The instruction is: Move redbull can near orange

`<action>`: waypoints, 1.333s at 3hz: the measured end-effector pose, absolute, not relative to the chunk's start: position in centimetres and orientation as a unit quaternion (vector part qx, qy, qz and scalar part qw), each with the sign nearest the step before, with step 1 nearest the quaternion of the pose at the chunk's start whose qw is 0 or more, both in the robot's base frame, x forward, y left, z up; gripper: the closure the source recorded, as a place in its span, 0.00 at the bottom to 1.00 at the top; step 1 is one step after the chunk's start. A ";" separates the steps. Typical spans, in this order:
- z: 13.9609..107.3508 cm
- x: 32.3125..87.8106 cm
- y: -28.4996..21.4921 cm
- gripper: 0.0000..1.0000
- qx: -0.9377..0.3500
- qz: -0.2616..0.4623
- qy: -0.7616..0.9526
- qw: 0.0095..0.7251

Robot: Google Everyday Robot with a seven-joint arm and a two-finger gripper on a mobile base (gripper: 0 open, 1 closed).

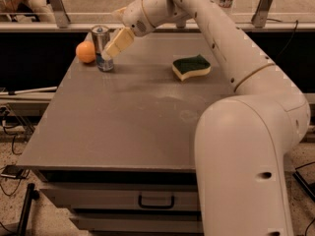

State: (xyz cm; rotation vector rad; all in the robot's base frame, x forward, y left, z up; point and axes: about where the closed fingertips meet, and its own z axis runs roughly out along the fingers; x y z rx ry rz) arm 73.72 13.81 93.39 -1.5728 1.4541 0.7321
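In the upper left of the frame, the redbull can (100,41) stands upright on the table (138,117), just right of the orange (85,52). The gripper (107,54) is at the can's right side; whether it is clamping the can, I cannot tell.

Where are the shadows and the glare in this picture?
Camera view: dim warm light; pale sheen on the middle of the table; the redbull can, with the gripper at it, beside the orange, casts a soft shadow toward the sponge.
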 end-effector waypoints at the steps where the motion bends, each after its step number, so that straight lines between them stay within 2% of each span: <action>1: 93.3 73.1 12.0 0.00 -0.630 0.283 0.593 0.414; 2: 94.5 72.3 9.3 0.00 -0.624 0.255 0.606 0.421; 4: 95.4 71.9 8.2 0.00 -0.618 0.233 0.611 0.436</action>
